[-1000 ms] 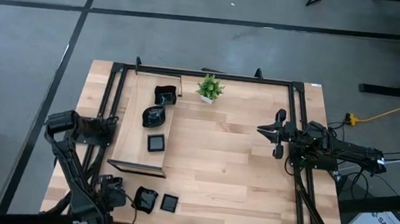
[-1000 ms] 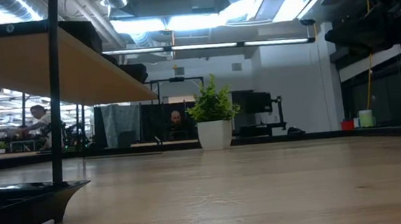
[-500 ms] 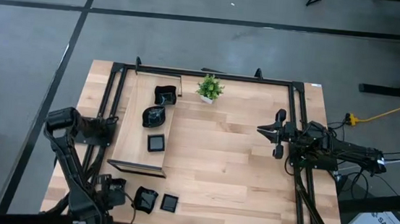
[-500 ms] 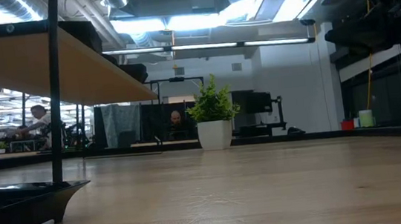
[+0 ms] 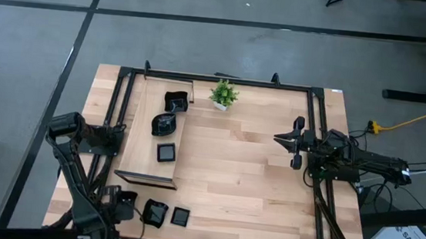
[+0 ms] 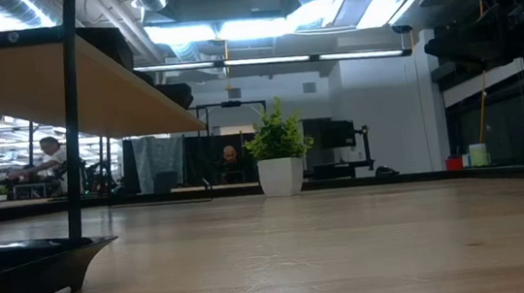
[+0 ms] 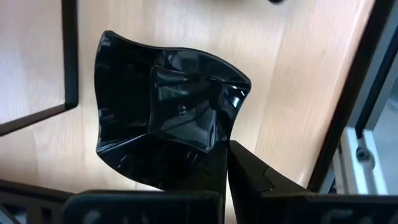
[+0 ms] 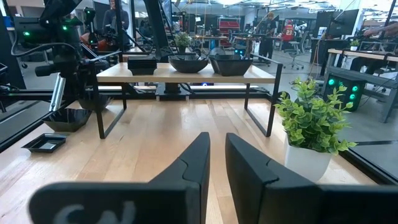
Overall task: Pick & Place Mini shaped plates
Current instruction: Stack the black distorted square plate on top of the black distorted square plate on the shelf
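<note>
The small plates are glossy black, and the wavy one shows pale glints. The table and the shelf are light wood with black metal frames. The plant has green leaves in a white pot.

Left arm folded low at near-left corner of worktop, elbow raised outboard, wrist turned inward. Left tool closed, fingers pinching rim of wavy black plate. Right arm stretched along right side, forearm level, wrist pointing toward centre, clear of worktop. Right tool hovering, fingers narrowly parted, nothing between them.
</note>
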